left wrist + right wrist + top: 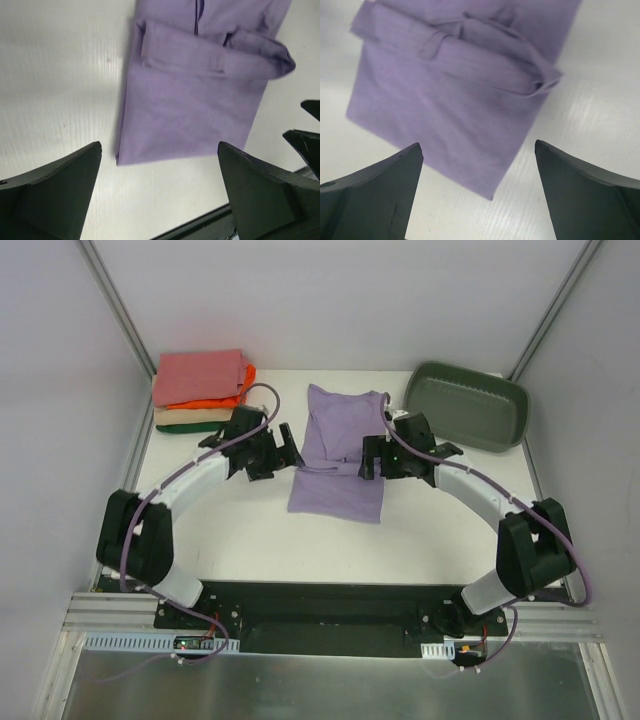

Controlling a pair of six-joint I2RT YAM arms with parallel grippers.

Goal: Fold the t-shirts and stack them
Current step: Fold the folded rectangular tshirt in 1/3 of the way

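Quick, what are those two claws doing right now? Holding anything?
Left gripper: fingers open, holding nothing, over the purple shirt.
Right gripper: fingers open, holding nothing.

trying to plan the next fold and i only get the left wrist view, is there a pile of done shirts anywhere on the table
Observer: Yes, a stack of folded shirts sits at the far left corner, with a salmon-pink one on top.
Operator: anything on the other side
Observer: A grey-green tub stands at the far right corner, apart from the purple shirt.
Operator: is the right gripper holding the shirt
Observer: No. The right gripper is open at the shirt's right edge, with nothing between its fingers.
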